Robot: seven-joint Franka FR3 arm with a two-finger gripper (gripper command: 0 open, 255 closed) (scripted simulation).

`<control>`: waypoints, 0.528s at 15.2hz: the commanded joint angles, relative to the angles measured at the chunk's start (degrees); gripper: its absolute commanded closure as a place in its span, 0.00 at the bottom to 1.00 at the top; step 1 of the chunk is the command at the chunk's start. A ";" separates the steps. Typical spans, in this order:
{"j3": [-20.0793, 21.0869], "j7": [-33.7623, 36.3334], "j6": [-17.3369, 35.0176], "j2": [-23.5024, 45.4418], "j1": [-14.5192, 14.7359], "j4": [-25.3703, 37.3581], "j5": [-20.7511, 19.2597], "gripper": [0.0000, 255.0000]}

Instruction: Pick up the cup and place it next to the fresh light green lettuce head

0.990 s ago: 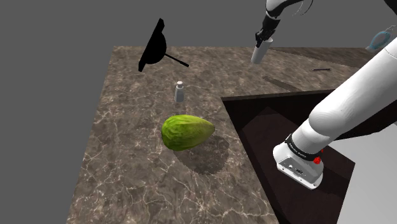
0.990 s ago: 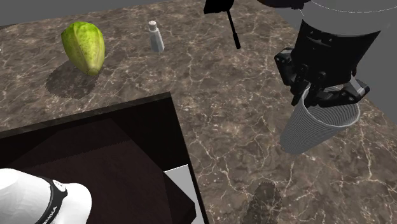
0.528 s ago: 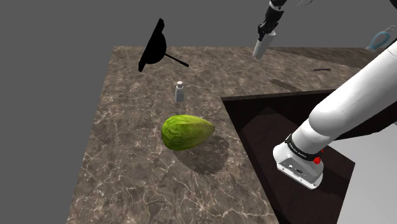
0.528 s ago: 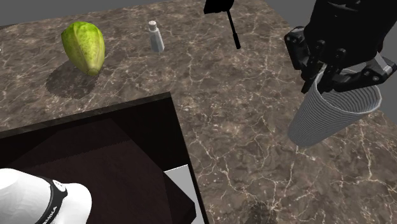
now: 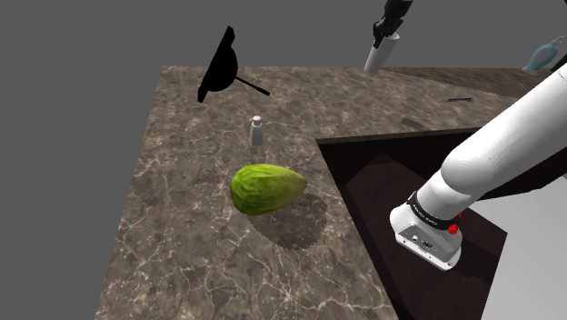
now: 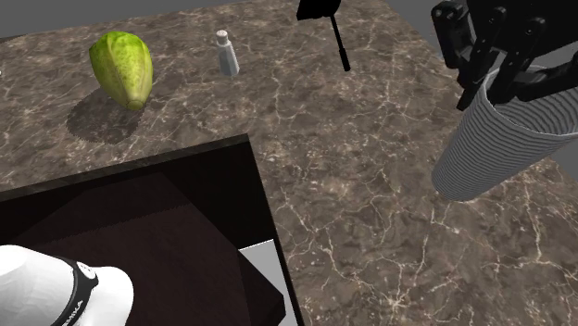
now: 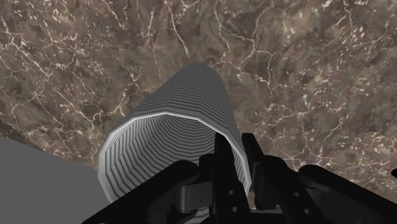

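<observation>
grey ribbed cup (image 6: 489, 141) (image 5: 379, 56) (image 7: 170, 137): hanging in the air over the far part of the counter, open end up, leaning a little, touching nothing below.
gripper (image 6: 501, 81) (image 5: 387, 25) (image 7: 230, 170): pinching the cup by its rim, fingers squeezing nearly shut on the thin wall.
brown stone counter (image 5: 182, 245) (image 6: 352, 167): lying under everything, showing pale veins.
green lettuce head (image 5: 266, 188) (image 6: 122, 68): lying on its side on the counter, well apart from the cup.
small shaker (image 5: 256, 133) (image 6: 226, 53): standing upright near the lettuce head, between it and the black tool.
black tool (image 5: 223, 65) (image 6: 326, 13): sitting by the counter's far edge in the shoulder view, its straight handle pointing toward the cup's side.
dark stand (image 5: 382, 186): sitting at the shoulder view's lower right, carrying the white arm (image 5: 495, 155).
</observation>
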 commanded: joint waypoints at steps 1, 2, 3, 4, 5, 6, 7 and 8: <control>0.08 -0.01 -1.60 -0.20 0.05 1.39 0.00 1.00; 0.12 -0.03 -2.36 -0.28 0.06 2.08 0.00 1.00; 0.15 -0.06 -3.13 -0.34 0.08 2.79 0.01 1.00; 0.18 -0.08 -3.89 -0.40 0.10 3.50 0.02 1.00; 0.21 -0.11 -4.66 -0.44 0.12 4.23 0.03 1.00; 0.23 -0.15 -5.43 -0.46 0.13 4.97 0.05 1.00; 0.26 -0.19 -6.20 -0.48 0.15 5.73 0.08 1.00; 0.28 -0.23 -6.96 -0.48 0.17 6.49 0.11 1.00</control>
